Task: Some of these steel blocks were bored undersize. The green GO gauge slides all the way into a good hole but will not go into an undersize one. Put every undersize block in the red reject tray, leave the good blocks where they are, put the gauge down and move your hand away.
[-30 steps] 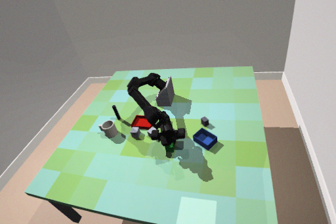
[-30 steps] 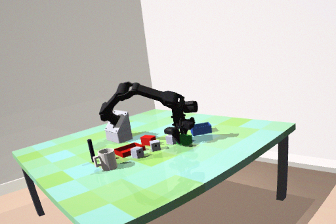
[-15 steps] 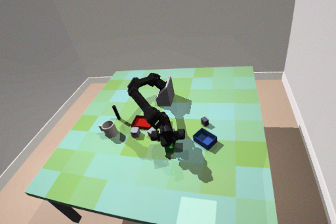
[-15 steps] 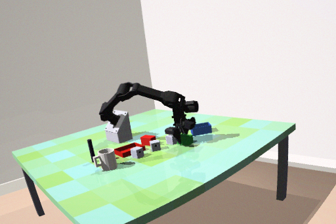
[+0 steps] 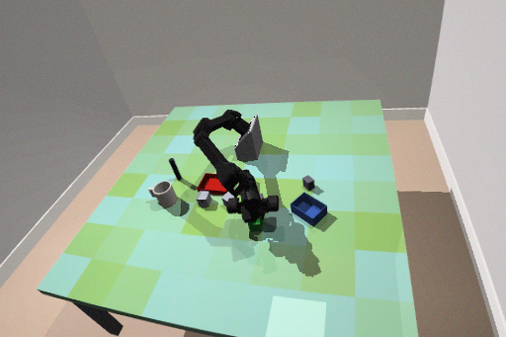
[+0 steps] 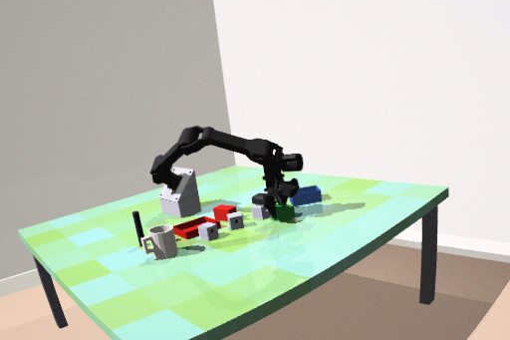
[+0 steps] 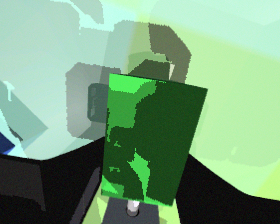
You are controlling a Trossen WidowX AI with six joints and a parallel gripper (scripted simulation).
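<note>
My gripper (image 5: 254, 217) (image 6: 279, 202) (image 7: 143, 141) is shut on the green GO gauge (image 5: 255, 225) (image 6: 285, 212) (image 7: 163, 130), low over the table. The gauge's short visible length of pin (image 7: 133, 204) meets the dark hole in a steel block (image 7: 118, 216) (image 6: 259, 211); how deep it sits cannot be told. That block is mostly hidden by the gripper in the top view. Two more steel blocks, one (image 5: 203, 199) (image 6: 206, 231) nearer the mug and one (image 5: 227, 198) (image 6: 234, 221) beside it, stand by the red tray (image 5: 210, 193) (image 6: 186, 234). A small dark grey block (image 5: 308, 183) stands behind the blue tray.
The blue tray (image 5: 302, 215) (image 6: 306, 197) is right of the gripper in the top view. A grey mug (image 5: 165, 196) (image 6: 165, 243) and an upright black rod (image 5: 175, 169) (image 6: 137, 227) are at the left. A red box (image 6: 224, 212) stands beside the red tray.
</note>
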